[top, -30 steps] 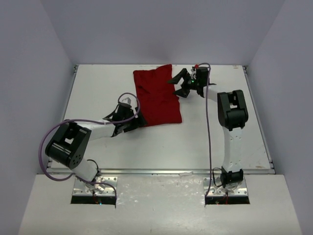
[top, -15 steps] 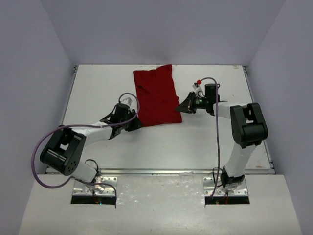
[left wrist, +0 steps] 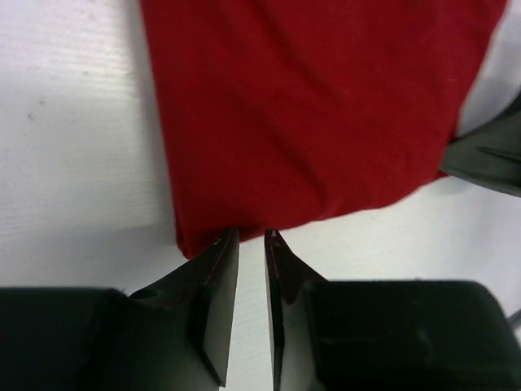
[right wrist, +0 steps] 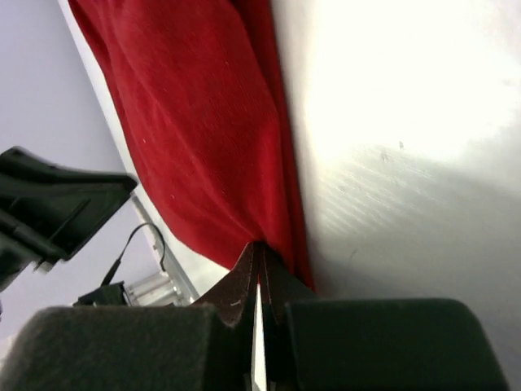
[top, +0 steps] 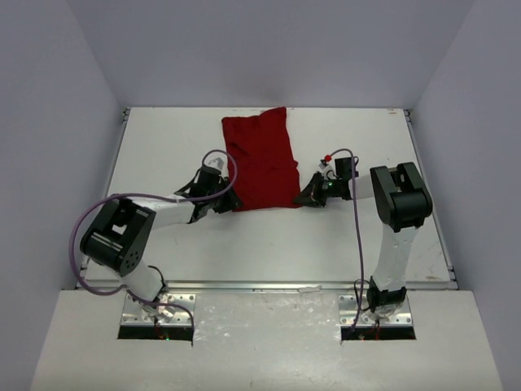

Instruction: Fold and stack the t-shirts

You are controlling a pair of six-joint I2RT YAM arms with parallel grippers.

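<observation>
Over the last second the right gripper [top: 306, 198] has swung from the shirt's far-right side to its near-right corner, and both pairs of jaws have gone from spread to closed. Its fingertips meet on a pinch of red cloth there. The left gripper [left wrist: 250, 235] has narrowed to a slit over the near hem beside the near-left corner, apparently nipping the edge. The t-shirt [top: 262, 159] lies as a long folded strip, running from the middle of the table's [top: 163, 138] far edge toward its centre. This looks like the grasp for a crosswise fold. Next, both corners likely need lifting together and carrying toward the far edge, kept level.
</observation>
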